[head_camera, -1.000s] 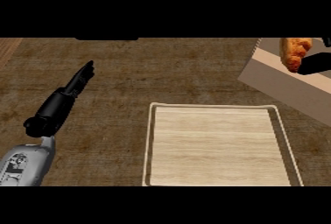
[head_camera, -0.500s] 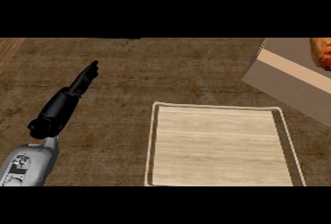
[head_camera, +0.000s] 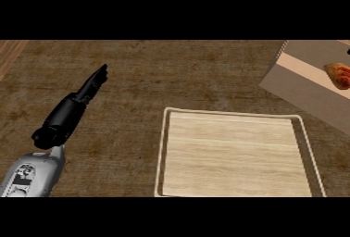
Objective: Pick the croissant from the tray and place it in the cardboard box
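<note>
The golden-brown croissant (head_camera: 339,74) lies inside the cardboard box (head_camera: 301,88) at the view's right edge, only partly in view. The pale wooden tray (head_camera: 232,155) sits at centre-right of the counter with nothing on it. My left hand (head_camera: 91,87) rests at the left over the counter, its fingers straight and pointing up and to the right, holding nothing. It is well apart from the tray and the box. Only a black tip of my right hand shows in the head view, at the right edge.
The dark brown woven-look counter top (head_camera: 171,69) fills the view. A strip of lighter wood (head_camera: 10,53) shows at the far upper left corner.
The right hand, over the croissant at the box one second ago, has almost left the view. The croissant now lies in the box. The box and tray appear shifted right in the view.
</note>
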You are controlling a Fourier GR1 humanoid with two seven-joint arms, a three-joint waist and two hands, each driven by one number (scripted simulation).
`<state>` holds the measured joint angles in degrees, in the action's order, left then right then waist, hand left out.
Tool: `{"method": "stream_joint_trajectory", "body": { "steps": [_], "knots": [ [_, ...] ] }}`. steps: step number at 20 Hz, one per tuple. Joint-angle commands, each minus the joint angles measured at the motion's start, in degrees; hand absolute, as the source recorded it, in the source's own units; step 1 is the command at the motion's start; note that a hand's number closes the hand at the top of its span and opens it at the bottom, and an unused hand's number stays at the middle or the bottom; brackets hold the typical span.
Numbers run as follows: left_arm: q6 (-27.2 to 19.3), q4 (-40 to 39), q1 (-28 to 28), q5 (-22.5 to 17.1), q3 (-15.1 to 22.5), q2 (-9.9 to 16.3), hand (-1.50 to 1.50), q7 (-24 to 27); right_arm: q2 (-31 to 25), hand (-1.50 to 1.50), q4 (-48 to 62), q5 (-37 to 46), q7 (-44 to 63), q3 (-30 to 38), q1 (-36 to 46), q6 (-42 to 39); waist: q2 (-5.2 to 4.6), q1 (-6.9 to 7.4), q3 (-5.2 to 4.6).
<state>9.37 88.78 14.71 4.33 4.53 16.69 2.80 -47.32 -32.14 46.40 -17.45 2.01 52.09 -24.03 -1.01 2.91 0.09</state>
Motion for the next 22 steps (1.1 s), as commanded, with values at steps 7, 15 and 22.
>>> {"method": "stream_joint_trajectory", "body": {
  "steps": [7, 15, 22],
  "knots": [
    [0.78, -1.66, -1.43, 0.17, -1.01, 0.27, 0.00, 1.89, 1.43, -1.50, 9.88, -5.48, -18.34, 5.39, 4.12, -1.47, 0.26, -0.69, 0.04],
    [0.24, 0.48, 1.03, -0.17, -0.90, -0.36, 0.00, -1.80, 1.12, -1.50, 23.35, -28.50, -9.37, 29.56, 9.62, -7.33, 0.04, -0.28, 0.23],
    [1.00, -0.36, -1.08, 0.52, -0.60, -0.25, 0.00, 2.09, -5.54, -1.50, 26.52, -33.01, -6.09, 34.88, 6.61, -5.30, -0.93, 0.75, 0.29]
  ]
}}
